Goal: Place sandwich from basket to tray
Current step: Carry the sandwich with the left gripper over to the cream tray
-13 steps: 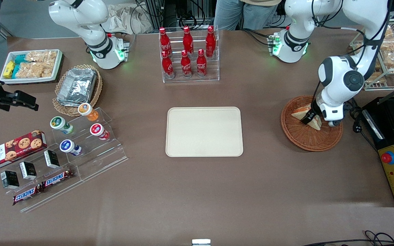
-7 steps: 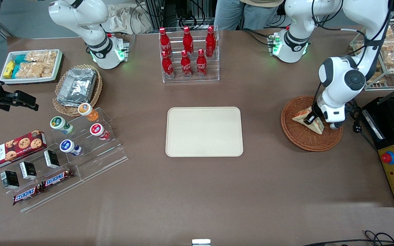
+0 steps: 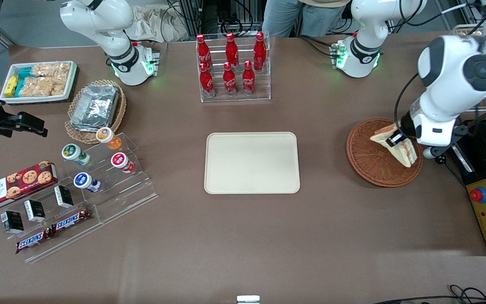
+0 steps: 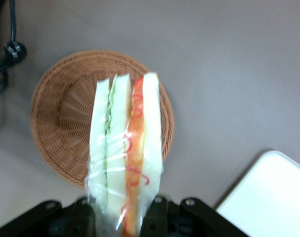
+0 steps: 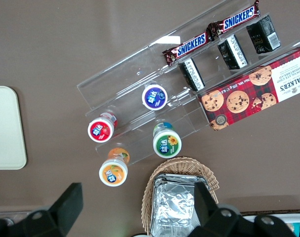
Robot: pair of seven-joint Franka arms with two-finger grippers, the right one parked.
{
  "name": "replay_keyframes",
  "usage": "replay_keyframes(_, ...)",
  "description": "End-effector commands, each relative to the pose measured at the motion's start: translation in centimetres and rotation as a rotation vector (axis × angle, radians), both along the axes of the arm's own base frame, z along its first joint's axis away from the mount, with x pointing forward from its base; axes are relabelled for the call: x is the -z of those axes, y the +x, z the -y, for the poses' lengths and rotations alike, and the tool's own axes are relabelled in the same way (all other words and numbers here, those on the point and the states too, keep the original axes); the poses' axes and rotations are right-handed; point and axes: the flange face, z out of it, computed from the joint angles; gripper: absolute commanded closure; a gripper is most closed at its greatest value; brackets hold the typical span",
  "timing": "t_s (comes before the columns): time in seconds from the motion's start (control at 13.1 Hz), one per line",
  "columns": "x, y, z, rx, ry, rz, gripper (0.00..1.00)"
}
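Observation:
My gripper (image 3: pixel 396 138) is shut on the sandwich (image 3: pixel 403 148), a wrapped wedge of pale bread with orange-red and green filling, and holds it lifted above the round orange-brown wicker basket (image 3: pixel 369 166). In the left wrist view the sandwich (image 4: pixel 124 148) stands clamped between the fingers (image 4: pixel 157 215), with the basket (image 4: pixel 61 118) below it holding nothing, and the gripper (image 4: pixel 121 219) grips the wedge's narrow end. The cream-beige tray (image 3: pixel 252 162) lies flat mid-table, toward the parked arm from the basket; its corner shows in the left wrist view (image 4: pixel 268 197).
A clear rack of red cola bottles (image 3: pixel 231 67) stands farther from the front camera than the tray. A black box with a red stop button (image 3: pixel 485 202) lies beside the basket at the working arm's end. Snack stands (image 3: pixel 95 177) and a foil-container basket (image 3: pixel 95 107) sit toward the parked arm's end.
My gripper has risen out of the basket with the sandwich in it, lifting the wedge off the basket floor; the arm's upper links swung up and toward the table's end.

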Motion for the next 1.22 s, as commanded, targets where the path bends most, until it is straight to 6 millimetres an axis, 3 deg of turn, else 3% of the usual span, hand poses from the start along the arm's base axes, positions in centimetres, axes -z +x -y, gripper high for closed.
replay_keyframes(0.0, -3.0, 1.9, 1.9, 0.207, -0.058, -0.025, 1.00)
replay_keyframes(0.38, -3.6, 0.1, 13.1, 0.387, -0.136, 0.002, 1.00)
replay_keyframes(0.53, -2.8, -0.1, 15.4, 0.380, -0.179, 0.028, 1.00)
replay_keyframes(0.69, -0.6, -0.3, 17.7, 0.431, -0.182, -0.009, 1.00)
replay_keyframes(1.14, 8.5, -1.2, 25.2, 0.538, -0.090, -0.073, 1.00)
